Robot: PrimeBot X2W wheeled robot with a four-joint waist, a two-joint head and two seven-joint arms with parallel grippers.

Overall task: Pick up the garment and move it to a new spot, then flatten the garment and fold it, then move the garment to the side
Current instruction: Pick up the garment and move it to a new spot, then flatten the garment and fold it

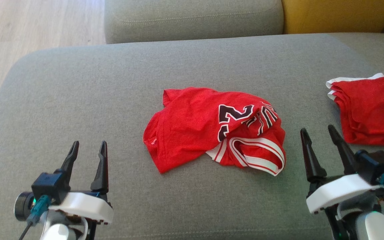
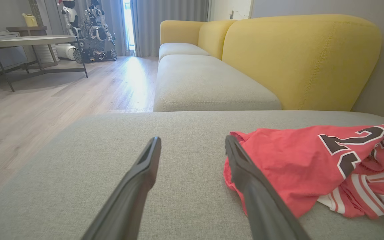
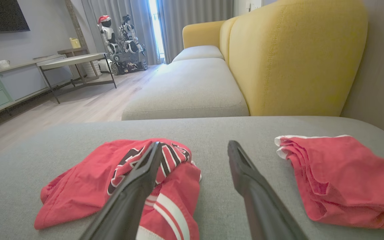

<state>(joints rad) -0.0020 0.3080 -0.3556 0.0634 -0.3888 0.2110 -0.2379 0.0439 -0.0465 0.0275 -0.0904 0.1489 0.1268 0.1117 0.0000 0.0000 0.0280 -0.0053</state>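
Head view: red jersey lies crumpled mid-cushion on the grey sofa seat. Its black-and-white numerals bend over a fold, and striped white trim is bunched at its near-right edge. Nothing touches it. Left gripper sits low at near left, well apart from the jersey. Right gripper is at near right, close to the striped hem but w/ bare seat between. Both have jaws spread wide w/ nothing held. Left wrist view: the gap between the jaws frames only seat, w/ the jersey off to one side; in the right wrist view the jersey shows behind the left jaw and in part of the gap.

Second red garment w/ white edging sits at far right, layers stacked. It's prob. already folded & parked aside, so that looks like the "side" spot, not the target now.

Judgement: task is at the very start, pick-up not yet begun. The grippers flank the jersey, prob. a ready pose for a 2-arm lift. The jersey is soft & heaped, so a pinch on one layer may drag the rest unevenly. The raised ridge by the numerals or the trim loop looks the easiest bite. There's plenty of bare seat to the left for a new spot & flattening.
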